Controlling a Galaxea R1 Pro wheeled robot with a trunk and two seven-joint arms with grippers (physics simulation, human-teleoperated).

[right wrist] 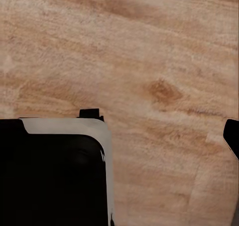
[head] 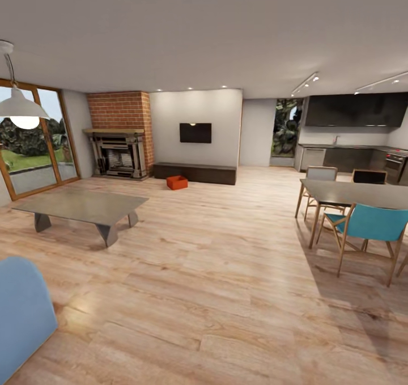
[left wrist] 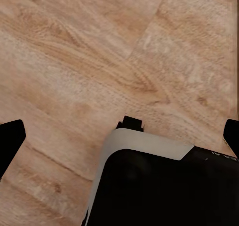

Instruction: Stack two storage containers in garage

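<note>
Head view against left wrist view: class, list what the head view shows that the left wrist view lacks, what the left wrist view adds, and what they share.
Head view: one orange-red container on the floor by the low dark bench, a brick fireplace, coffee table, dining table and blue chair. Left wrist view: dark finger tips at the picture's edges, spread wide with nothing between them, and part of the robot's black and white body. Both: the light wood plank floor.

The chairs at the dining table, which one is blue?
The blue one is the chair on the near side of the dining table, closest to the camera, with a teal-blue back and seat on wooden legs. The grey chair and the dark-backed chair stand behind the table.
</note>
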